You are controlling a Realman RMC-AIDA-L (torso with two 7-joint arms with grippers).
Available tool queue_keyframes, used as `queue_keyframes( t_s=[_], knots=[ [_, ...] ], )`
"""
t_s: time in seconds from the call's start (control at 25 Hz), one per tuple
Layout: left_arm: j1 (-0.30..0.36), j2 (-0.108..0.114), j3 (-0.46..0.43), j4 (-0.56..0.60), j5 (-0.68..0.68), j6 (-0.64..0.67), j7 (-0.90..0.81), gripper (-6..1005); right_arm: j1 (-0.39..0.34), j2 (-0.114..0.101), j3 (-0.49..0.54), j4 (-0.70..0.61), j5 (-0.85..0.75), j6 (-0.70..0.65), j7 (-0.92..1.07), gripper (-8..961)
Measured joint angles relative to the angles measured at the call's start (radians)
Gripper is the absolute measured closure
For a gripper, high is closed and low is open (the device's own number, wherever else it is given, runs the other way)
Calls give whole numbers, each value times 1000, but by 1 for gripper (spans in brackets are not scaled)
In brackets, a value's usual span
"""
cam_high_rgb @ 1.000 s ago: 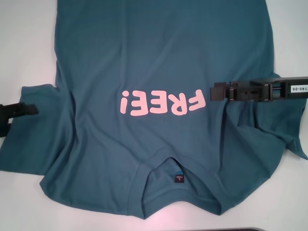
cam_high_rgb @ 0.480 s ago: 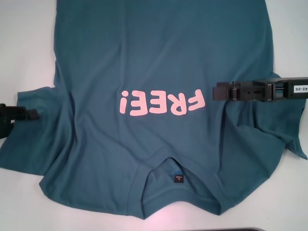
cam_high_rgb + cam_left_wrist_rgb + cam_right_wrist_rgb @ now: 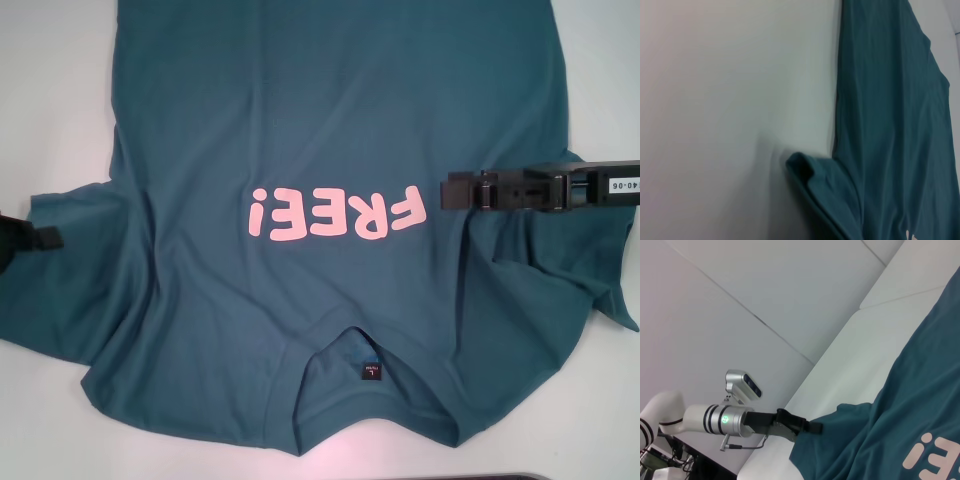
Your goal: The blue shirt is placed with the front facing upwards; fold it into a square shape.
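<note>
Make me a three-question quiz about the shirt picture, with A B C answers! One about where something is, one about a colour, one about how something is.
1. Where is the right gripper?
A. over the shirt beside the lettering
B. off on the bare table
C. at the collar

2. What colour is the "FREE!" lettering on the blue shirt?
A. yellow
B. pink
C. white

3. How is the shirt lying?
A. folded into a square
B. rolled into a ball
C. spread out, front up

Answers:
1 A, its tip sits just past the letter F in the head view.
2 B, the letters show pink on teal-blue cloth.
3 C, the lettering and collar label both face up, with no fold made; the left gripper is at the sleeve edge.
</note>
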Motion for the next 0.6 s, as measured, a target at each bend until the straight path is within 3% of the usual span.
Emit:
queue_keyframes(
  t_s=[0.24, 0.44, 0.6],
  knots=[
    [-14, 35, 10, -10, 6, -2, -30, 995, 1, 0, -2, 2, 0, -1, 0, 59],
    [-45, 69, 15, -16, 24, 4, -64, 996, 2, 0, -2, 2, 0, -1, 0, 59],
    [-74, 71, 16, -50, 59, 42, -96, 996, 3, 0, -3, 2, 0, -1, 1, 58]
  ],
)
